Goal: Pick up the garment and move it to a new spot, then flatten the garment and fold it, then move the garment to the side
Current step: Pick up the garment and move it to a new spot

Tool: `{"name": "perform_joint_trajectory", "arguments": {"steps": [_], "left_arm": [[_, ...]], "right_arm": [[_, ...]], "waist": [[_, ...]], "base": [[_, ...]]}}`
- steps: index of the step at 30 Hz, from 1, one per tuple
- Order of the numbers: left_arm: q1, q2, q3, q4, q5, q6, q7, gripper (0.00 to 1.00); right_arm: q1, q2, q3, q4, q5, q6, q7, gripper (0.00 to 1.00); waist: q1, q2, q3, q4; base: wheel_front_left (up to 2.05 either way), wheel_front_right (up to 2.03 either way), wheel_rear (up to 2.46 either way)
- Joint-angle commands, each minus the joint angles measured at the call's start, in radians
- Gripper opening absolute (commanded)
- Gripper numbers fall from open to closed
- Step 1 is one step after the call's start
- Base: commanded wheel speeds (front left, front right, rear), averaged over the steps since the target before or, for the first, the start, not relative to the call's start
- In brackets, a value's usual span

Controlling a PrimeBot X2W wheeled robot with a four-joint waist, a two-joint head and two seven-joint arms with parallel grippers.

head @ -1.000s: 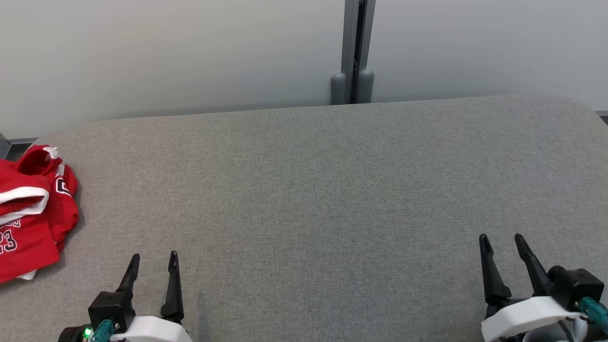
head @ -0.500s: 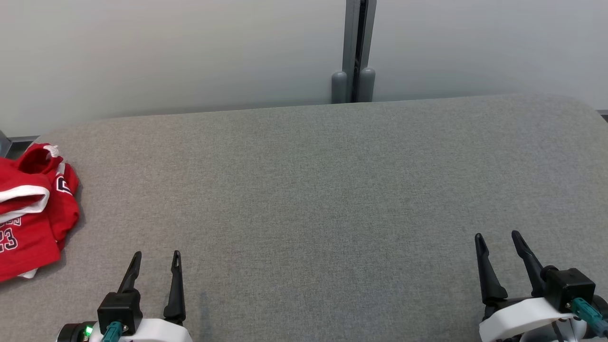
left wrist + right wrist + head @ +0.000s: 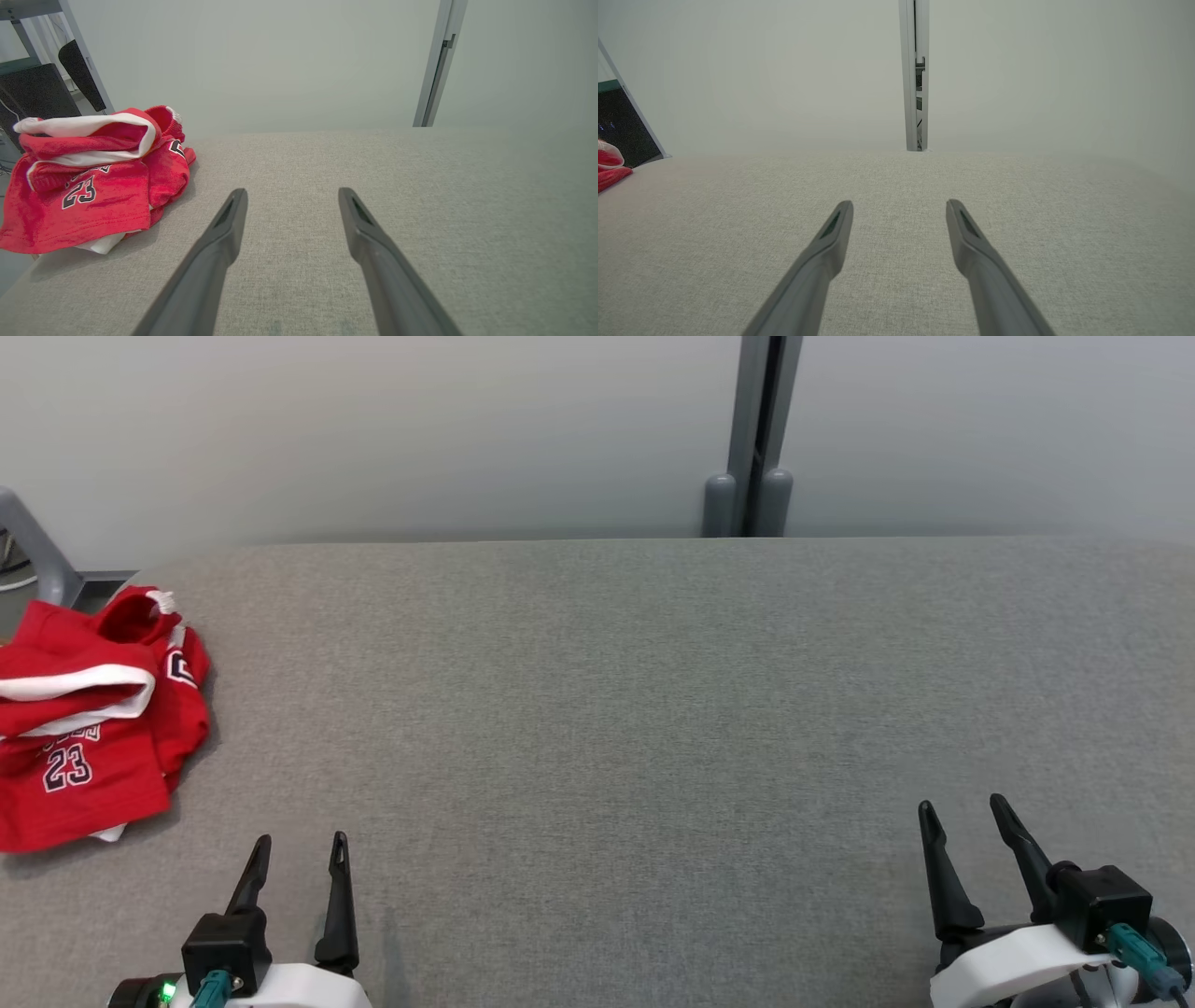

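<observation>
The garment [image 3: 89, 728] is a red jersey with white trim and the number 23, lying crumpled at the far left edge of the grey fabric surface [image 3: 607, 709]. The left wrist view has the garment [image 3: 88, 186] left of the fingers. My left gripper [image 3: 301, 842] hovers open near the front edge, to the right of the garment and apart from it, with nothing between its fingers. At the front right my right gripper [image 3: 962, 805] also stands open and empty. A sliver of the garment [image 3: 609, 172] shows at the left edge of the right wrist view.
A pale wall runs behind the surface, with a grey vertical post [image 3: 752, 439] at its far edge. A grey metal frame [image 3: 33, 546] and dark equipment [image 3: 37, 91] stand past the surface's left end, behind the garment.
The head camera has turned left, so the whole picture has shifted right and more of the garment shows. Both grippers stay open at the front edge.
</observation>
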Motion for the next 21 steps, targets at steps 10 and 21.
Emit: {"name": "perform_joint_trajectory", "arguments": {"steps": [10, 21], "left_arm": [[0.016, 0.004, 0.043, 0.008, -0.021, 0.012, -0.003, 1.0], [0.033, 0.004, 0.093, 0.018, -0.03, 0.012, -0.003, 1.0]], "right_arm": [[0.006, -0.007, 0.045, 0.018, 0.022, 0.002, -0.006, 1.0], [-0.012, -0.006, 0.096, 0.034, 0.016, 0.001, -0.006, 1.0]], "waist": [[0.0, 0.0, 0.012, 0.187], [0.0, 0.0, 0.025, 0.329]], "base": [[0.0, 0.0, 0.0], [0.0, 0.0, 0.0]]}}
